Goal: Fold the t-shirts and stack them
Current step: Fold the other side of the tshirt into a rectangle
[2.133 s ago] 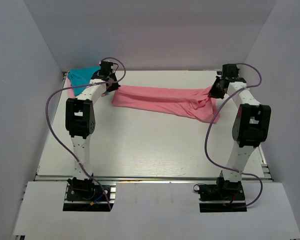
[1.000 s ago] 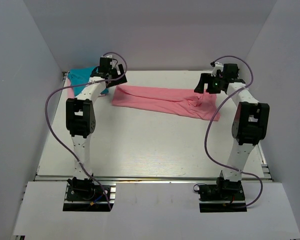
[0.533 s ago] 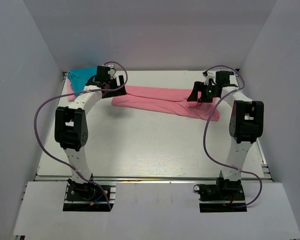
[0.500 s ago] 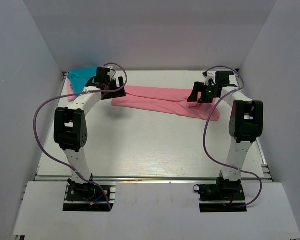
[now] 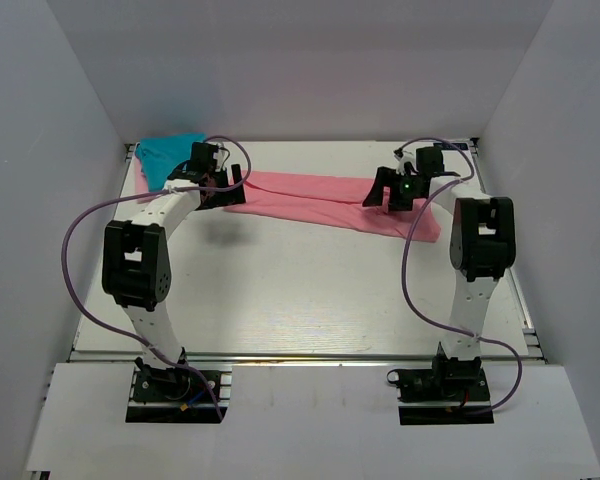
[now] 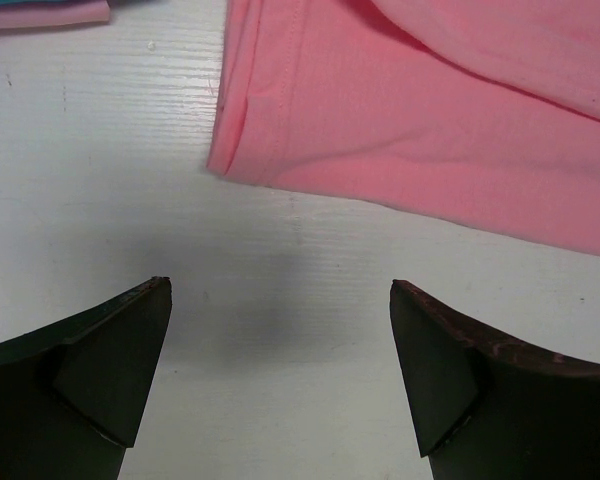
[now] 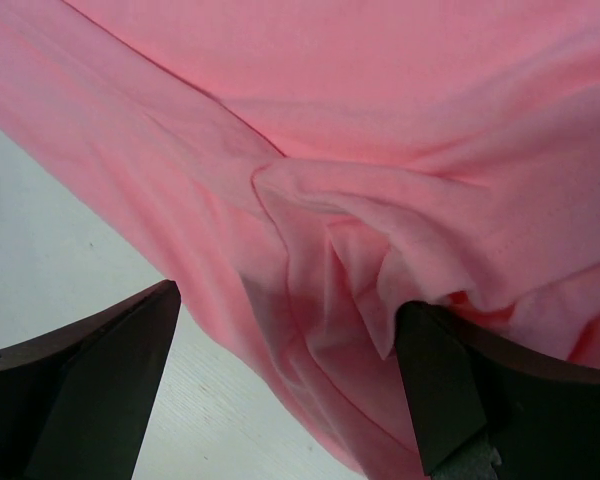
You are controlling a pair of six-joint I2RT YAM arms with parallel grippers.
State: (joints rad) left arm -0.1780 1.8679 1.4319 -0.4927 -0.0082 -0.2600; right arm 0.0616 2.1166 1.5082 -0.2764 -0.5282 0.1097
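Observation:
A salmon-pink t-shirt (image 5: 320, 198) lies folded into a long strip across the far part of the table (image 5: 300, 290). My left gripper (image 5: 234, 186) hovers open at its left end. In the left wrist view the left gripper (image 6: 278, 290) is over bare table, just short of the shirt's hemmed corner (image 6: 280, 150). My right gripper (image 5: 378, 192) stands open above the strip's bunched right part. In the right wrist view the right gripper (image 7: 288, 300) straddles crumpled folds of the shirt (image 7: 340, 230) without pinching them. A teal-blue t-shirt (image 5: 165, 155) lies in the far left corner, with a pale pink t-shirt (image 6: 40, 14) beside it.
White walls close in the table at the back and on both sides. Purple cables loop off both arms. The arm bases stand at the near edge, with bare white table between them and the shirt.
The right gripper has swung inward along the salmon-pink strip, leftward over the bunched part, while the left one is still near the strip's left end. The cloth has stayed put.

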